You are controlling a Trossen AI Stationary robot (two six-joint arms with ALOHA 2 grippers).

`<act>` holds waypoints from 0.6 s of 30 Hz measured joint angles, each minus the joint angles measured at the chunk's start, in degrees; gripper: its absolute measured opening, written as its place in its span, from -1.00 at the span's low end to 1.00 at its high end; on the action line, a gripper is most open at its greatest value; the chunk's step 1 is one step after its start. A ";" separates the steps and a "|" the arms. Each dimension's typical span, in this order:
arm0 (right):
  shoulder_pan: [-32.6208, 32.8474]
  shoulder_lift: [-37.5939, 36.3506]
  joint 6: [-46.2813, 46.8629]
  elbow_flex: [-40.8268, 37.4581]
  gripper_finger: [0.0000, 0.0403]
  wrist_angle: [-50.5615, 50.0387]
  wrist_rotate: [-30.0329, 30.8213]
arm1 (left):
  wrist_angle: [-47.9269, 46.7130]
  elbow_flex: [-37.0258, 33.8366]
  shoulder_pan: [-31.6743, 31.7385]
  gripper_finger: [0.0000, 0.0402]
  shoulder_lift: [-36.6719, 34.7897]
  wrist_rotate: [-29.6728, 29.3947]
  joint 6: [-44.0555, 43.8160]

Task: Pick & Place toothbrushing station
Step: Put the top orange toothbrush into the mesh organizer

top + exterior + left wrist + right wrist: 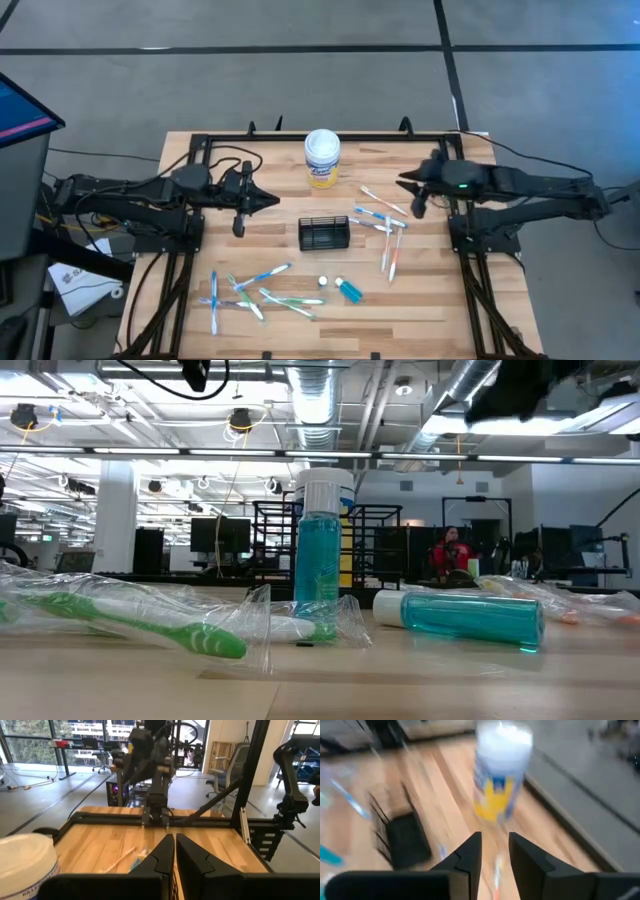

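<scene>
Black wire-mesh caddy (324, 234) is sitting mid-table between the clenched left gripper (274, 201) and slightly parted right gripper (403, 183)

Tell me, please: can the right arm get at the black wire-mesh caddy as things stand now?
Probably yes. The right gripper hangs above the table with fingers slightly apart, and the black wire-mesh caddy stands in the open. Only wrapped toothbrushes lie low between them.
</scene>
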 joint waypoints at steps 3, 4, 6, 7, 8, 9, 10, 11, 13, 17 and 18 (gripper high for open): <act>-2.36 3.42 1.18 -1.30 -0.57 -0.34 0.09 | 0.71 -0.75 0.00 -0.94 0.00 0.00 0.00; -3.24 4.49 1.20 -1.81 -0.57 -0.90 0.02 | 0.76 -0.92 0.00 -0.94 0.00 0.00 0.00; -5.03 6.98 1.82 -2.91 -0.57 -0.94 -0.32 | 0.91 -1.31 0.00 -0.94 0.00 0.00 0.00; -5.79 8.16 2.28 -3.60 -0.56 0.29 -0.37 | 0.89 -1.52 0.00 -0.94 0.00 -0.01 0.00; -6.56 9.06 2.76 -4.45 -0.56 1.01 -0.33 | 0.86 -1.67 0.00 -0.94 0.00 0.00 0.00; -7.43 10.04 2.98 -5.39 -0.56 1.64 -0.35 | 0.97 -1.82 0.00 -0.94 0.00 0.00 -0.01; -8.31 11.24 3.06 -6.28 -0.56 2.51 -0.44 | 1.11 -1.99 0.00 -0.94 0.00 0.00 0.00; -9.22 12.36 3.08 -7.07 -0.56 3.50 -0.77 | 1.33 -2.26 0.00 -0.94 -0.02 0.00 0.00; -10.96 14.10 3.08 -8.64 -0.56 5.68 -2.40 | 1.17 -2.37 0.00 -0.94 0.00 -0.02 0.00; -14.17 18.47 2.80 -11.61 -0.56 10.02 -7.51 | 1.37 -2.37 0.00 -0.94 0.00 -0.24 0.00; -14.90 19.53 2.73 -11.90 -0.56 11.14 -8.26 | 1.38 -2.37 0.02 -0.94 0.00 -0.24 0.00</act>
